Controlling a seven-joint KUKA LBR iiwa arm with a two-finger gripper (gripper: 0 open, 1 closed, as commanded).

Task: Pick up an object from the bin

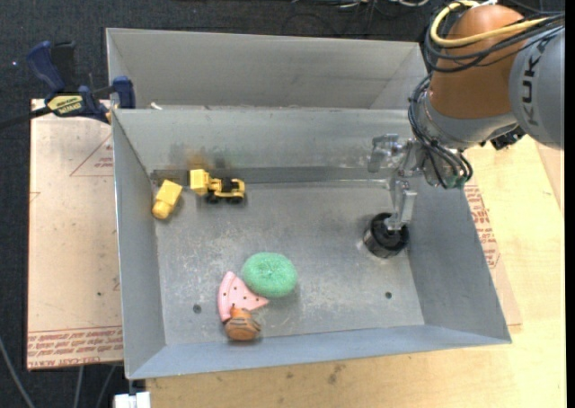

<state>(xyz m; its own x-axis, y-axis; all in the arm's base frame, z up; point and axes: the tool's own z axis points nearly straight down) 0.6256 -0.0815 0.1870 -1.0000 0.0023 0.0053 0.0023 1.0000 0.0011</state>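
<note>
- The bin [305,217] is a grey metal one with sloped walls. Most of its floor is bare, and the stuff in it is spread out, not heaped.
- The arm [481,65] comes in over the right rim, with an orange cover and a bundle of cables at the wrist.
- The end effector [396,223] hangs straight down into the right half of the bin, about midway between the near and far walls. Its tip is right at a small dark disc [384,240] lying on the floor there. Honestly can't tell whether the end effector is spread or pressed together, or whether it has the disc at all. From this angle the tip and the disc just run into each other.
- The green pad [269,274] is round and scrubby-looking. It sits near the middle of the bin towards the near wall, well left of the end effector.
- The pink piece [234,293] is wedge-shaped with small dark spots. It's touching the pad's near-left edge.
- The truck [217,187] is a yellow toy with black wheels, up by the far wall on the left side.
- The yellow block [166,199] is just left of the truck and tilted, at the foot of the left wall.
- The brown lump [243,328] is right up against the near end of the pink piece, close to the near wall.
</note>
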